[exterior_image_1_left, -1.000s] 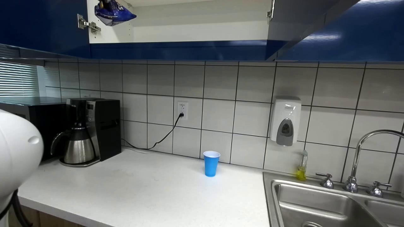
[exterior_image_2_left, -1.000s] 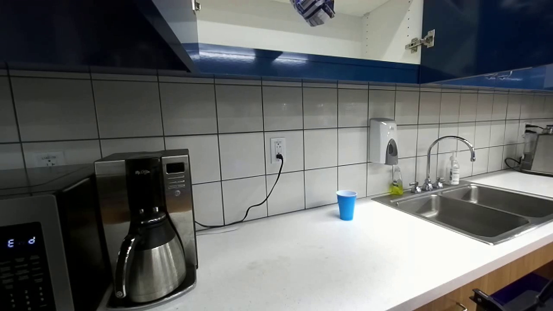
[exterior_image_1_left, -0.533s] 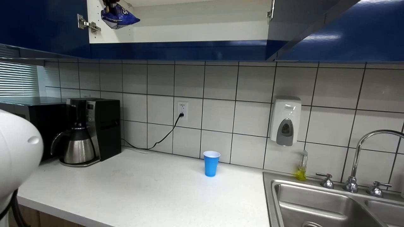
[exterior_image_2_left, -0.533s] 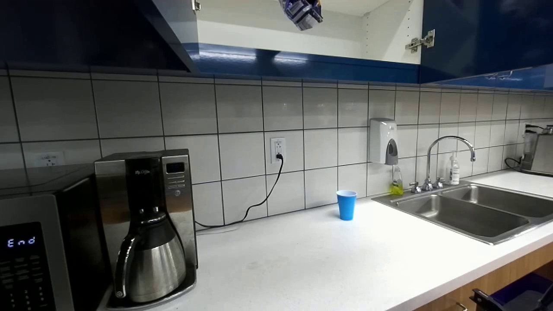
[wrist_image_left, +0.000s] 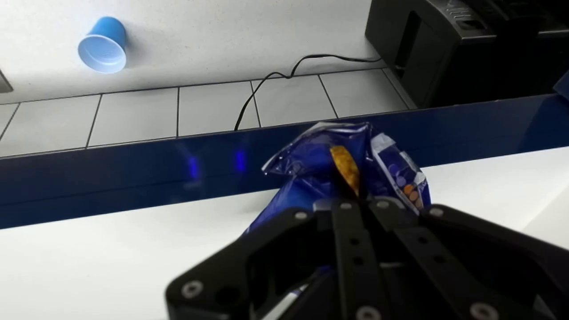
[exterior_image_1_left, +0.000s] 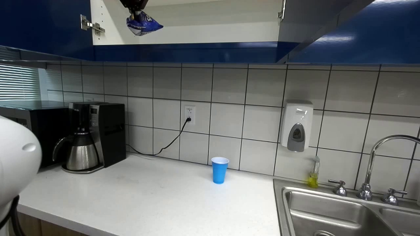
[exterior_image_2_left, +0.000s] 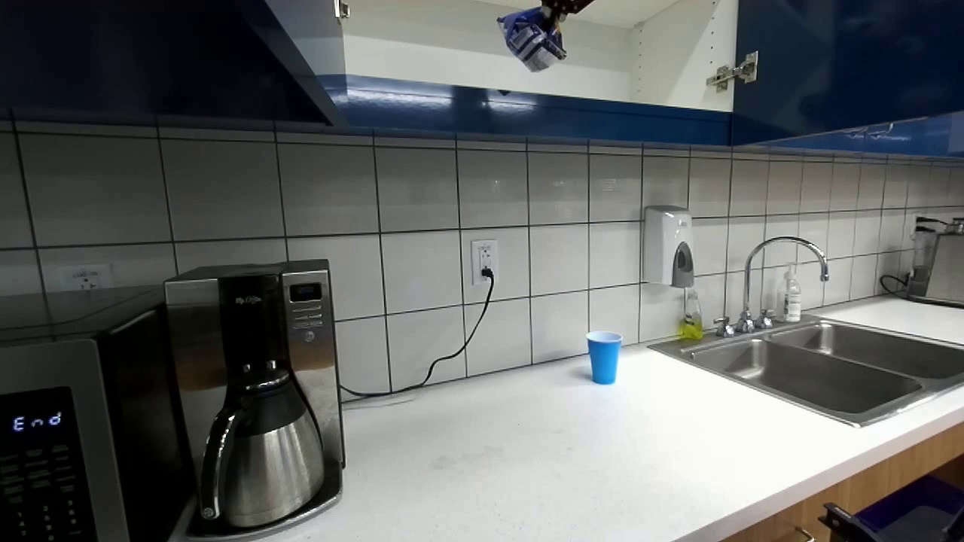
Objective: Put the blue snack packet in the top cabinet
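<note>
The blue snack packet hangs from my gripper, whose fingers are shut on it. Behind them lies the opening of the top cabinet, its doors swung wide and its inside pale. In another exterior view the packet dangles below the gripper across the upper part of that opening. From the wrist view, the crumpled packet is pinched at the tips of the gripper, overlapping the cabinet's blue edge and white interior. How deep it sits relative to the edge, I cannot tell.
Open blue doors flank the cabinet, with metal hinges at its sides. On the counter below stand a light-blue cup and a coffee maker beside a microwave. A sink and soap dispenser are nearby.
The gripper and held packet have come lower in both exterior views, showing more of the gripper. In one of them they moved clearly right; the white arm part shifted slightly left.
</note>
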{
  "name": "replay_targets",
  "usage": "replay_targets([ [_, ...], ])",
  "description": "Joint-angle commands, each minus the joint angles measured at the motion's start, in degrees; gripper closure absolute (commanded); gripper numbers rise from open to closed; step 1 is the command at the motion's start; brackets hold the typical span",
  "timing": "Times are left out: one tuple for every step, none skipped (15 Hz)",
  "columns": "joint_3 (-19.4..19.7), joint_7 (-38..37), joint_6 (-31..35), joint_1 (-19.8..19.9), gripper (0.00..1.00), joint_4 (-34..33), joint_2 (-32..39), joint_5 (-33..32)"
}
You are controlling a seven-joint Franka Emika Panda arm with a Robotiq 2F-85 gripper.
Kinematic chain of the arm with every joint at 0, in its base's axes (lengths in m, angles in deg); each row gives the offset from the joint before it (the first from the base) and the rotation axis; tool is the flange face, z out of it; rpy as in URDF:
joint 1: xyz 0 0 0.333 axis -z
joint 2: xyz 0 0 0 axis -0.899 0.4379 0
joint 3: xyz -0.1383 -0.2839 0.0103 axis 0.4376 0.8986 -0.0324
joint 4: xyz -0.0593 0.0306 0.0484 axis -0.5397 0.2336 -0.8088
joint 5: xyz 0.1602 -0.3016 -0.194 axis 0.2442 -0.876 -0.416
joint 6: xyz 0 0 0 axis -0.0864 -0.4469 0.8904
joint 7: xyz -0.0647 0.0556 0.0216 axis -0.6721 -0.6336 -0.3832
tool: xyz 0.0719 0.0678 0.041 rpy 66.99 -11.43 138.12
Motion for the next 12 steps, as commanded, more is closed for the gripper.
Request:
replay_targets([
  [0.23, -1.84, -0.07, 1.03, 1.00, -3.88, 3.16, -1.06],
  [0.48, -1.82, 0.34, 1.08, 1.00, -4.07, 3.62, -1.03],
  [0.03, -2.72, -0.33, 0.92, 1.00, -5.13, 3.88, -1.25],
  [-1.00, -4.43, -1.37, 0.56, 1.00, -6.28, 3.66, -1.78],
  [-1.31, -5.16, -1.46, 0.48, 1.00, -7.09, 4.02, -1.96],
  [-1.76, -5.91, -1.23, 0.44, 1.00, -7.90, 4.39, -2.31],
  [-2.24, -6.75, -1.33, 0.45, 1.00, -9.05, 4.98, -2.75],
  [-2.75, -7.66, -1.21, 0.47, 1.00, -9.98, 5.45, -3.28],
  [-3.11, -8.34, -1.10, 0.48, 1.00, -10.46, 5.82, -3.90],
  [-3.32, -8.83, -1.08, 0.48, 1.00, -11.09, 6.32, -4.44],
  [-3.49, -9.16, -1.17, 0.40, 1.00, -11.61, 6.74, -4.82],
  [-3.56, -9.41, -1.11, 0.37, 1.00, -12.03, 7.22, -5.17],
])
